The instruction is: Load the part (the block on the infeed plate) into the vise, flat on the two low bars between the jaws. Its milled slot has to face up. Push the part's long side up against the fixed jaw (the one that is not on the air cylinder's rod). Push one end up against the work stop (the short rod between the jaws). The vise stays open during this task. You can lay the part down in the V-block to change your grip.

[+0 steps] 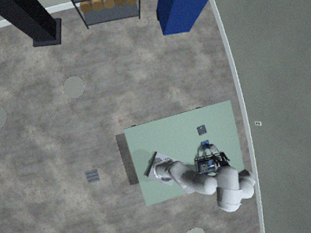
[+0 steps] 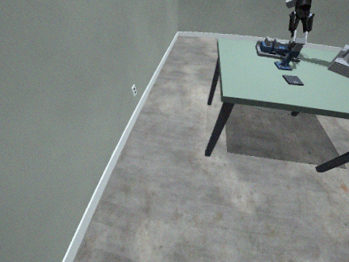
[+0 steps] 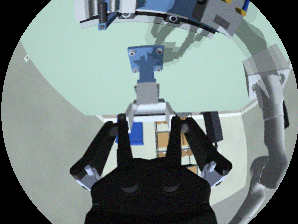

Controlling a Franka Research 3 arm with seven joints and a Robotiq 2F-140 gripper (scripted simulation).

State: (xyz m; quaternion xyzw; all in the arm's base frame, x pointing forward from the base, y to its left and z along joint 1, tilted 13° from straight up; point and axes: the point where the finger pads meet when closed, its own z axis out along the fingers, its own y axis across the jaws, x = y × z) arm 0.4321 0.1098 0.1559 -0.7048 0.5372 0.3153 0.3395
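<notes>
The black two-finger gripper (image 3: 148, 111) is straddling the small grey rectangular part (image 3: 147, 90), which sits on the blue V-block (image 3: 145, 60) on the pale green table (image 2: 250, 77). The blue-and-grey vise (image 2: 271, 45) stands just beyond the V-block, and the dark square infeed plate (image 2: 292, 79) lies on the V-block's near side, apart from it.

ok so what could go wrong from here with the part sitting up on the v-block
1. The end effector straddles the grey part on the blue V-block only at its fingertips. A shallow pinch may slip or tilt when lifted.
2. No view shows the slot, so the part could reach the vise slot-down.
3. The vise stands close by, so the carry might clip a jaw.
</notes>
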